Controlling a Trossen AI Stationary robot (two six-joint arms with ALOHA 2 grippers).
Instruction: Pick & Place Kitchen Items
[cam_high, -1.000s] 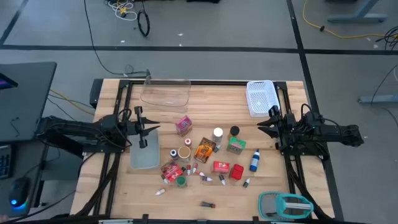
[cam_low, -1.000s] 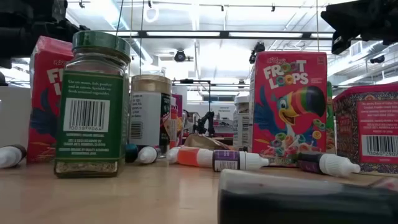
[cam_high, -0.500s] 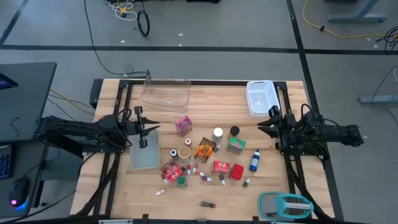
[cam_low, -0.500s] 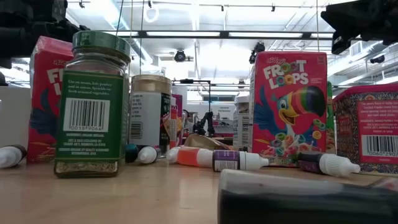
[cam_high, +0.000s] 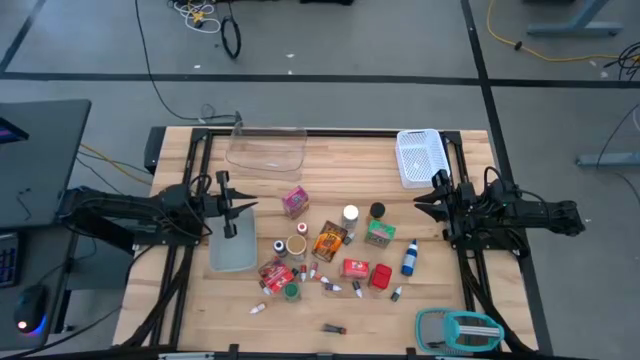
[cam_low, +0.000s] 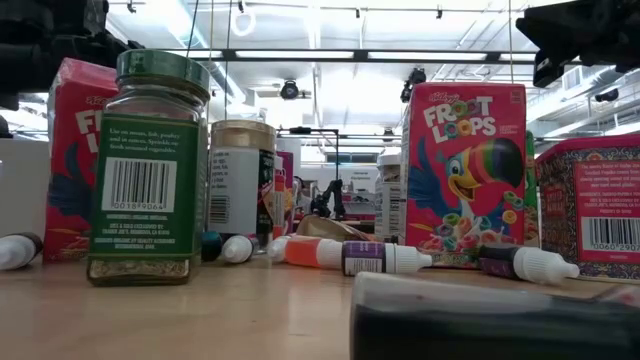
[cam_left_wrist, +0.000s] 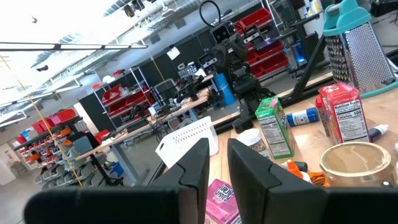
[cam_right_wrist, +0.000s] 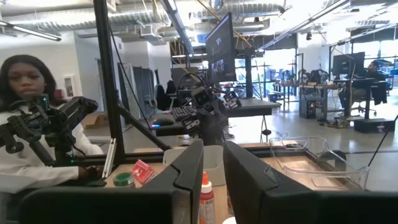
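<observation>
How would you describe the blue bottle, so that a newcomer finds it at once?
Start at the white mesh basket in the table's far right corner and move toward the near edge. The blue bottle lies just to the right of the green box. It is the largest blue item in the cluster.

- A green-lidded glass jar (cam_low: 148, 170) with a barcode label stands upright at the near left of the tabletop (cam_low: 200, 320).
- A red cereal box (cam_low: 82, 150) stands behind it.
- A white-labelled jar (cam_low: 238, 190) stands farther back.
- A Froot Loops box (cam_low: 466, 175) stands upright right of centre.
- Small vials (cam_low: 385, 259) lie on their sides before it.
- A pink container (cam_low: 590, 205) sits at the right edge.
- A dark blurred object (cam_low: 490, 318), possibly another vial, fills the near foreground.
</observation>
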